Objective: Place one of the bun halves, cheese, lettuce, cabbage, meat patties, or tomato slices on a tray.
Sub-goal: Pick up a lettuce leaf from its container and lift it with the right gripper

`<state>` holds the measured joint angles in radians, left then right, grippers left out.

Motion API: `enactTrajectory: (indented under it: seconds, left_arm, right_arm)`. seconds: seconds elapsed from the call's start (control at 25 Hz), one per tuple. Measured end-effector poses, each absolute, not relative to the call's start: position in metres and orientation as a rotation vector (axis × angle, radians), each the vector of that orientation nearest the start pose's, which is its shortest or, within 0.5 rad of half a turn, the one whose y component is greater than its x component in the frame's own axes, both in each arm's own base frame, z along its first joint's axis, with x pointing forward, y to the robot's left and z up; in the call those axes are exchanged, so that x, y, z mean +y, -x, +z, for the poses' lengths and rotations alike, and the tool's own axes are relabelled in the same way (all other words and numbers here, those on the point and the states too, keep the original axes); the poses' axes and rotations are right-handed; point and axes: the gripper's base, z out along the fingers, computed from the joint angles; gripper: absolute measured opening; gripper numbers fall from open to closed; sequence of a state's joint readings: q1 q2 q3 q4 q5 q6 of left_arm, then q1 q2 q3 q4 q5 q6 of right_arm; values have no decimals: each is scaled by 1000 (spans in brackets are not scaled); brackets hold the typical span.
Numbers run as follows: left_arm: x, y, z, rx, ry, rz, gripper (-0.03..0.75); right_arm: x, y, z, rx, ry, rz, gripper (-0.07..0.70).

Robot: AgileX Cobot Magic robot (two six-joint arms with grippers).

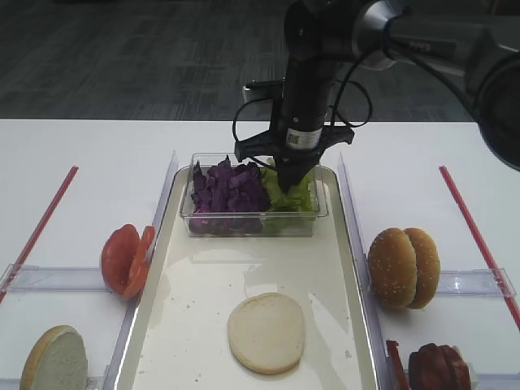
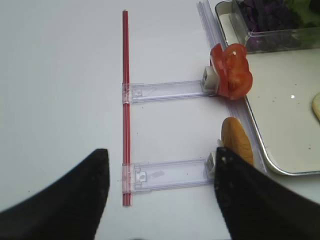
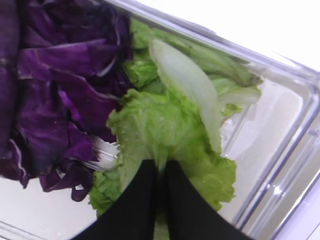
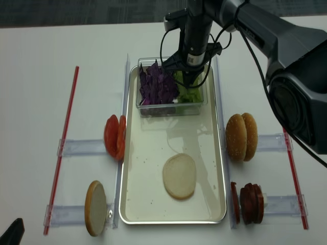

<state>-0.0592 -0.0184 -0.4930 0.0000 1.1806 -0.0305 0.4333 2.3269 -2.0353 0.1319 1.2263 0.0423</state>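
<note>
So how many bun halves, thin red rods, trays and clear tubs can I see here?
Bun halves: 4
Thin red rods: 2
Long cream-white silver-rimmed tray: 1
Clear plastic tub: 1
Total: 8

the right gripper's (image 3: 161, 170) tips are buried in the lettuce (image 3: 165, 130), so the pinch itself is hidden. beside the tray (image 1: 357, 244), the patties (image 1: 439, 370) and the lower-left bun (image 1: 54, 359) are cut by the bottom edge. the left gripper is out of frame.
</note>
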Motion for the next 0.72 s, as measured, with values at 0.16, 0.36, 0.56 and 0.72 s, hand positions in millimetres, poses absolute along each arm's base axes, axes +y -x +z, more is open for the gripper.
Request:
enactTrajectory:
  seconds: [0.16, 0.36, 0.56, 0.72]
  left_arm:
    - [1, 12, 266, 2153, -31, -52, 433]
    - [1, 12, 266, 2153, -31, -52, 433]
    - [1, 12, 266, 2153, -31, -52, 433]
    - [1, 12, 266, 2153, -31, -52, 433]
  right_arm:
    - [213, -433, 197, 2955, 533, 245, 74]
    - [212, -431, 208, 2935, 531, 257, 74]
    - [212, -428, 219, 2913, 527, 282, 74]
    - [211, -426, 232, 2888, 525, 289, 74]
